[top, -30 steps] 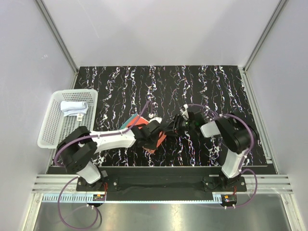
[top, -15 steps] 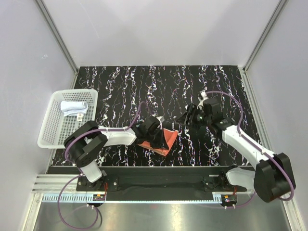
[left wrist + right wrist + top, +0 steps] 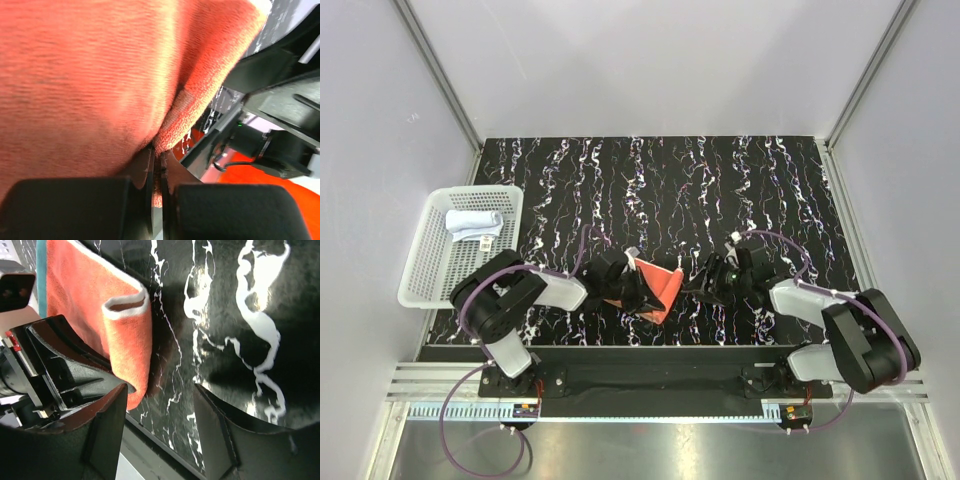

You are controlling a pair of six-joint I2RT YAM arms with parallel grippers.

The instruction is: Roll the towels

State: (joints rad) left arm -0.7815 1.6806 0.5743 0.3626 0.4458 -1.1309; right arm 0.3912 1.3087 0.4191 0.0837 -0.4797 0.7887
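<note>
The rust-orange towel (image 3: 658, 287) lies folded on the black marbled table near the front middle; it fills the left wrist view (image 3: 100, 75) and shows in the right wrist view (image 3: 100, 305) with a white and teal edge. My left gripper (image 3: 638, 295) is shut on the towel's edge. My right gripper (image 3: 705, 287) is open and empty, low over the table just right of the towel's folded end. The pale blue towel (image 3: 472, 223) lies rolled in the white basket (image 3: 425, 275) at the left.
The table's front edge (image 3: 660, 347) runs just below both grippers. Grey walls close the sides and back. The two arms are close together at the towel.
My right arm has shifted toward the front, near the towel's right end. My left gripper has drawn the towel slightly to the right, and the towel now stands up more at its right side.
</note>
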